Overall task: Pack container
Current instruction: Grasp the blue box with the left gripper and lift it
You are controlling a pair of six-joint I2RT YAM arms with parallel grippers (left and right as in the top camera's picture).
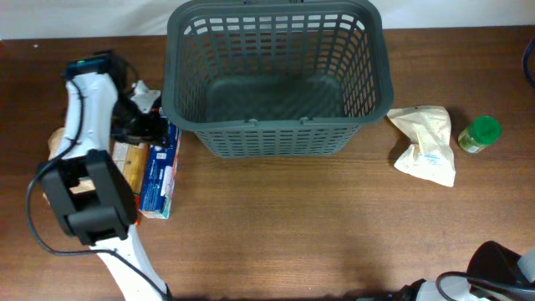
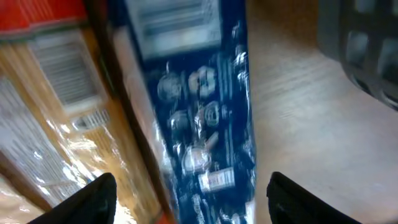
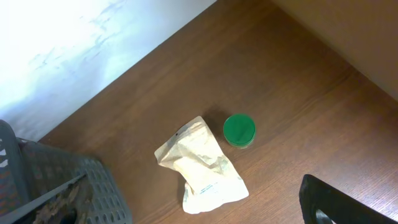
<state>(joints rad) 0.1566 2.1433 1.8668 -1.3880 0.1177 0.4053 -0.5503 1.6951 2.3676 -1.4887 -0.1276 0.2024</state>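
Left fingers (image 2: 93, 199) spread astride the blue packet (image 2: 199, 124) — right fingers (image 3: 342, 202) wide, empty.

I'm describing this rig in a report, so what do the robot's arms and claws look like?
The left arm is a white link with boxy black joints and a looping black cable. The left claw has dark, rounded fingers. The right arm shows black and white parts.

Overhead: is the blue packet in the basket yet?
No: the blue packet lies on the table left of the basket, outside its walls.
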